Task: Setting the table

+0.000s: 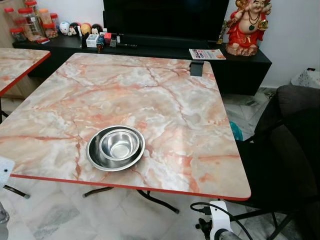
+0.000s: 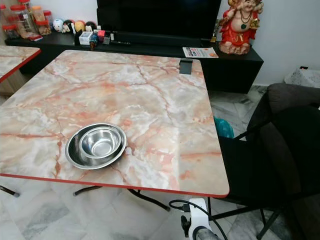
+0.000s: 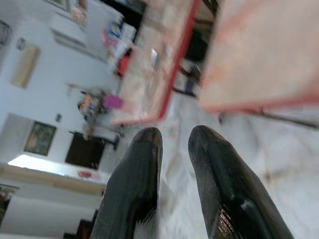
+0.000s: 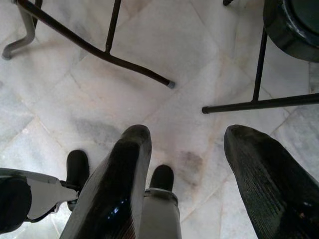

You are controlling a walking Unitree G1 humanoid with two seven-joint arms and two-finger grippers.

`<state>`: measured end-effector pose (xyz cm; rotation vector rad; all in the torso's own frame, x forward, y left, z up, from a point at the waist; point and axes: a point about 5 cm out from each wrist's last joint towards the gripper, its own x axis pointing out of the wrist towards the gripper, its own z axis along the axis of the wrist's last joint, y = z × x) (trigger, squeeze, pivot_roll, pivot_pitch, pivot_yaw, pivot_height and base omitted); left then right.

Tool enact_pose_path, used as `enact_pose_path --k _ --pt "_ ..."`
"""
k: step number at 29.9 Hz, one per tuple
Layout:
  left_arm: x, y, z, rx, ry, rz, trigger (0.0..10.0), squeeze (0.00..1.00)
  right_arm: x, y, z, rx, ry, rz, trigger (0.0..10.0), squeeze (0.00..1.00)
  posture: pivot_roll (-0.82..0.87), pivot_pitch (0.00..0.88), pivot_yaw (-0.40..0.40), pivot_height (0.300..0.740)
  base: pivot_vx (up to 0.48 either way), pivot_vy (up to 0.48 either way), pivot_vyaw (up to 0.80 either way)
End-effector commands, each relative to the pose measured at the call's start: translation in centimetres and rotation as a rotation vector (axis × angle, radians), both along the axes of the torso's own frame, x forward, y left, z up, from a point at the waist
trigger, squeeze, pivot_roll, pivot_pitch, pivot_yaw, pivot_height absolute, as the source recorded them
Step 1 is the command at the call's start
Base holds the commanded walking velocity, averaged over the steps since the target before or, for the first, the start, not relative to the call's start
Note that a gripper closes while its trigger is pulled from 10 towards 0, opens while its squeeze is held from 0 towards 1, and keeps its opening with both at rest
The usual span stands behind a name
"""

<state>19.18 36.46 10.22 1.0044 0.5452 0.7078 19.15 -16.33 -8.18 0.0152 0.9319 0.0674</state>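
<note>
The square pink-marbled worktop with a red edge spreads ahead in the head views, a dark cushioned chair just beside its right edge. Beyond it runs a long black low cabinet carrying a red laughing figurine, red-lidded jars and a printed leaflet. A 2nd marbled table stands to the left.

Near the worktop's front edge, left of centre, sit 2 round stainless-steel bowls: the larger shallow bowl holds the smaller deeper bowl nested inside it. A small dark clip rests at the far edge.

The left tool points almost sideways beside the worktop's red edge, fingers slightly apart, holding nothing. The right tool points at the pale tiled floor near black metal legs, fingers wide apart, holding nothing.
</note>
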Motion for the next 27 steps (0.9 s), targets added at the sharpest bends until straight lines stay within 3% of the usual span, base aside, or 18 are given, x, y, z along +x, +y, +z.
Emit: enact_pose_path --k 1,3,7,9,10,11,14,16,17,18,19,27 --pt "-2.1 0.0 -3.8 -0.089 0.118 0.071 10.0 0.00 0.2 -0.1 0.1 -0.001 -0.012 -0.011 10.0 0.00 0.05 0.000 -0.028 0.732 0.000 0.000 0.00" --pt "-3.2 -0.2 -6.6 -0.172 0.203 0.091 10.0 0.00 0.3 -0.1 0.1 0.000 -0.012 -0.013 10.0 0.00 0.05 0.000 -0.027 0.732 0.000 0.000 0.00" --pt "-4.1 -1.2 -9.3 -0.317 0.293 0.098 10.0 0.00 0.3 -0.2 0.2 -0.001 -0.012 -0.015 10.0 0.00 0.04 0.000 -0.025 0.732 0.000 0.000 0.00" --pt "-4.5 -3.0 -11.8 -0.547 0.303 0.121 10.0 0.00 0.3 -0.2 0.2 -0.002 -0.012 -0.016 10.0 0.00 0.04 0.000 -0.027 0.732 0.000 0.000 0.00" --pt "-4.4 -4.7 -13.4 -0.711 0.291 0.120 10.0 0.00 0.4 -0.3 0.2 -0.003 -0.011 -0.015 10.0 0.00 0.04 0.000 -0.027 0.732 0.000 0.000 0.00" --pt "-4.4 -4.7 -13.4 -0.711 0.291 0.120 10.0 0.00 0.4 -0.3 0.2 -0.003 -0.011 -0.015 10.0 0.00 0.04 0.000 -0.027 0.732 0.000 0.000 0.00" --pt "-3.1 -7.2 -14.7 -0.798 0.309 0.007 10.0 0.00 0.5 -0.3 0.3 -0.003 -0.012 -0.017 10.0 0.00 0.04 0.000 -0.030 0.732 0.000 0.000 0.00" --pt "-2.2 -9.4 -15.6 -0.907 0.274 -0.043 10.0 0.00 0.5 -0.3 0.3 -0.002 -0.009 -0.014 10.0 0.00 0.03 0.000 -0.027 0.732 0.000 0.000 0.00" --pt "-2.2 -9.4 -15.6 -0.907 0.274 -0.043 10.0 0.00 0.5 -0.3 0.3 -0.002 -0.009 -0.014 10.0 0.00 0.03 0.000 -0.027 0.732 0.000 0.000 0.00" --pt "-1.6 -11.5 -16.2 -0.996 0.256 -0.098 10.0 0.00 0.5 -0.3 0.3 -0.001 -0.007 -0.014 10.0 0.00 0.02 0.000 -0.027 0.732 0.000 0.000 0.00" --pt "-1.4 -12.3 -16.5 -1.013 0.254 -0.121 10.0 0.00 0.5 -0.3 0.3 0.000 -0.007 -0.015 10.0 0.00 0.02 0.000 -0.027 0.732 0.000 0.000 0.00" --pt "-0.4 -16.0 -17.5 -1.175 0.183 -0.146 10.0 0.00 0.5 -0.6 0.3 0.001 -0.007 -0.031 10.0 0.00 -0.01 0.000 -0.020 0.732 0.000 0.000 0.00"
